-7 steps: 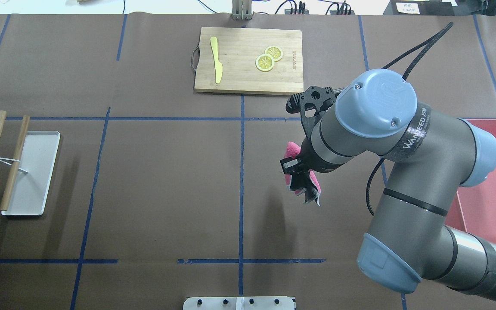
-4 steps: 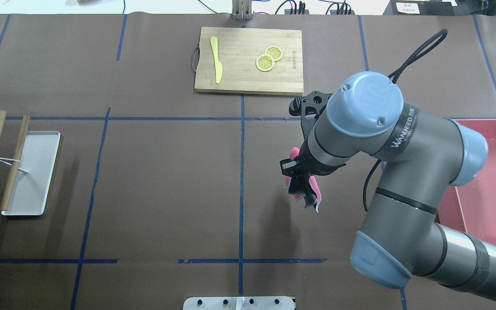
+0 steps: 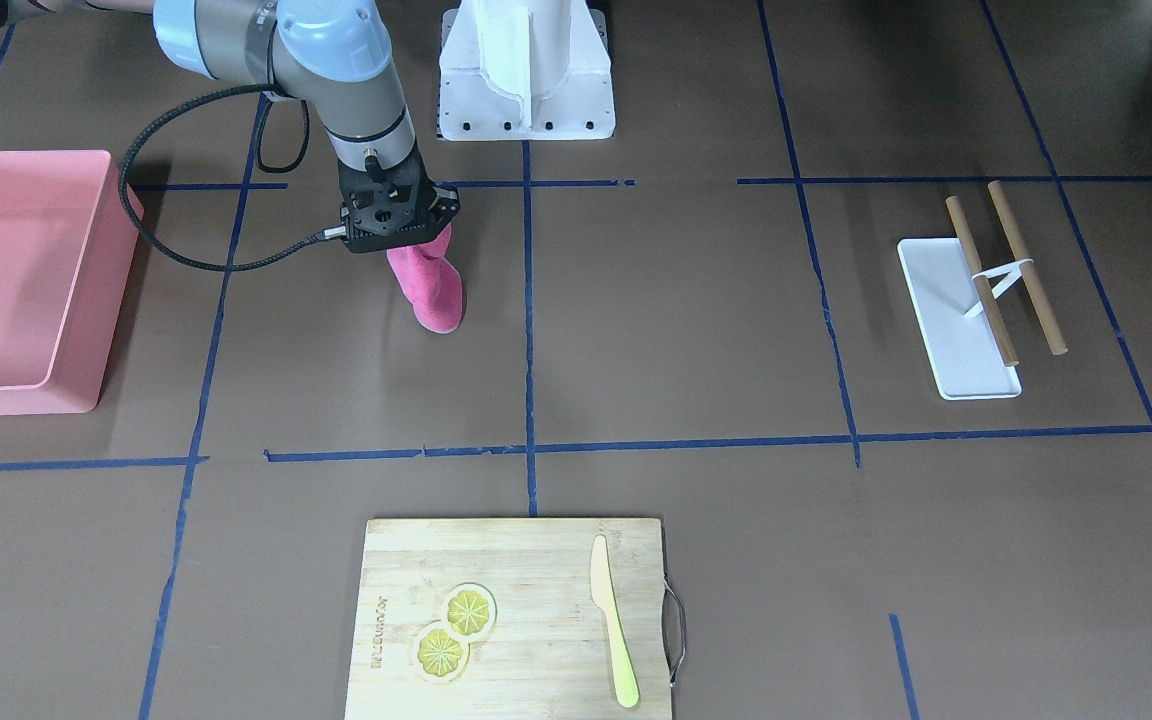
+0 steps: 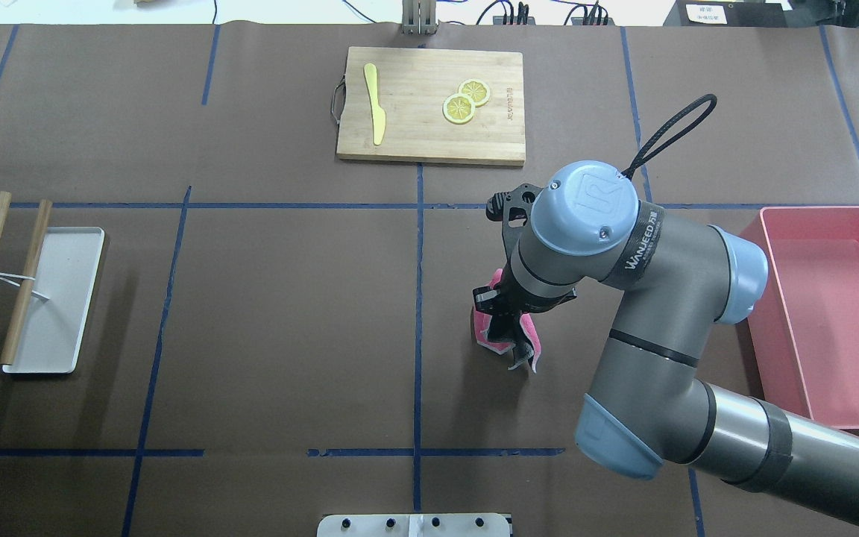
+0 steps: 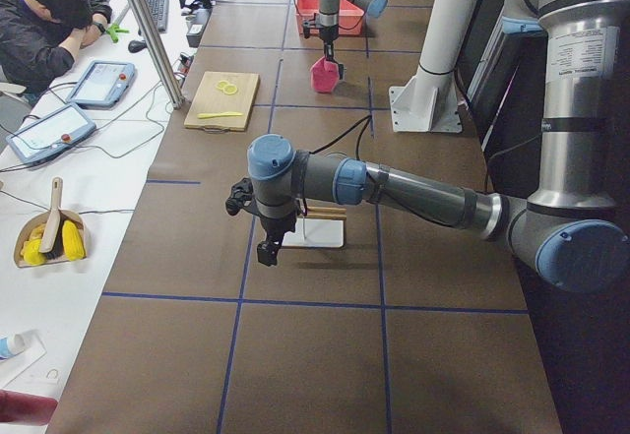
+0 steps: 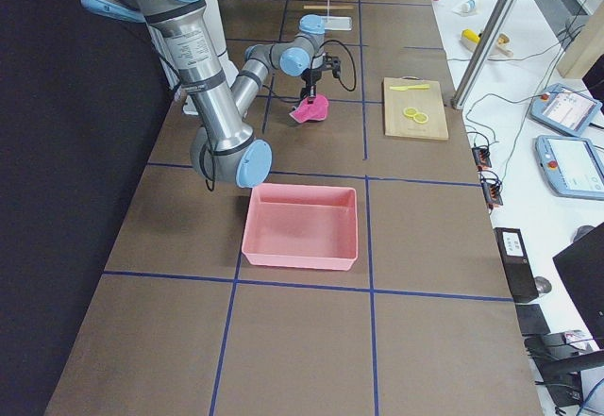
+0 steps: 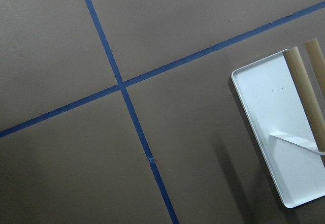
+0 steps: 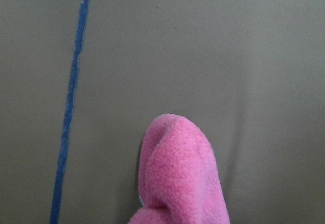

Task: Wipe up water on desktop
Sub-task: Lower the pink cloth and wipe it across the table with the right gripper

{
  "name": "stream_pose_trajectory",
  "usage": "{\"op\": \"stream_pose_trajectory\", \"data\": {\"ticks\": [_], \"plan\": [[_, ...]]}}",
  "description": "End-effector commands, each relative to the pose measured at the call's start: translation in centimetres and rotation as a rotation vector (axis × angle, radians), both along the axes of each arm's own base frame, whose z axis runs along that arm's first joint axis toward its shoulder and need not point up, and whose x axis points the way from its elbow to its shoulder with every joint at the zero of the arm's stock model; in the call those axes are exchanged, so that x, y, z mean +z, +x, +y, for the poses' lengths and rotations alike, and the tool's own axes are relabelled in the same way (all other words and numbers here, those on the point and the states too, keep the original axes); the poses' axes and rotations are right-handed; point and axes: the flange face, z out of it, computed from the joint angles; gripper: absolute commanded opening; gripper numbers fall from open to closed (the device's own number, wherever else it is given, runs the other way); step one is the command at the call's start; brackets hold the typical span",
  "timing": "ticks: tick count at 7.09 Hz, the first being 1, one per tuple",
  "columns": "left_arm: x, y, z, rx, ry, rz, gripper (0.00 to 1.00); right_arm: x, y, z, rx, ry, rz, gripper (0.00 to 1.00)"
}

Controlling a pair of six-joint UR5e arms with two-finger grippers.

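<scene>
Vertically down right wrist [image 3: 376, 125], jaws pinching pink cloth [image 3: 428, 285].

right pincer [image 4: 507, 333]: pointing down, clamped on cloth [image 3: 431, 290] | left pincer [image 5: 267, 254]: pointing down, jaw state unclear

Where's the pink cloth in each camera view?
Front-facing: the pink cloth is upper left of centre.
Overhead: right of centre, partly hidden.
Exterior left: top centre, far away.
Exterior right: upper centre.
Left wrist: not in it.
Right wrist: bottom centre, close up.
Shared landmark: the bamboo cutting board, in all four exterior views.
</scene>
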Motion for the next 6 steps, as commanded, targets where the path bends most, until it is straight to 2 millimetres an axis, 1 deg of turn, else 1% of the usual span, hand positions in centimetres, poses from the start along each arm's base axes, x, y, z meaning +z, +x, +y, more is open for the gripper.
{"op": "stream_pose_trajectory", "data": {"ticks": [1, 2, 3, 4, 6], "plan": [[0.6, 0.1, 0.5, 0.002, -0.013, 0.006, 1.00, 1.9, -0.5, -0.4, -0.009, -0.004, 0.028, 0.00], [0.6, 0.1, 0.6, 0.002, -0.013, 0.006, 1.00, 2.8, 0.1, -0.9, -0.011, -0.001, 0.040, 0.00], [0.7, 0.1, 0.6, 0.002, -0.015, 0.006, 1.00, 4.2, 0.9, -1.5, -0.034, 0.025, 0.058, 0.00], [0.6, 0.1, 0.6, 0.002, -0.013, 0.006, 1.00, 6.2, 2.1, -2.2, -0.042, 0.035, 0.082, 0.00], [0.6, 0.1, 0.6, -0.001, -0.017, 0.008, 1.00, 9.6, 4.6, -3.5, -0.065, 0.054, 0.127, 0.00]]}}
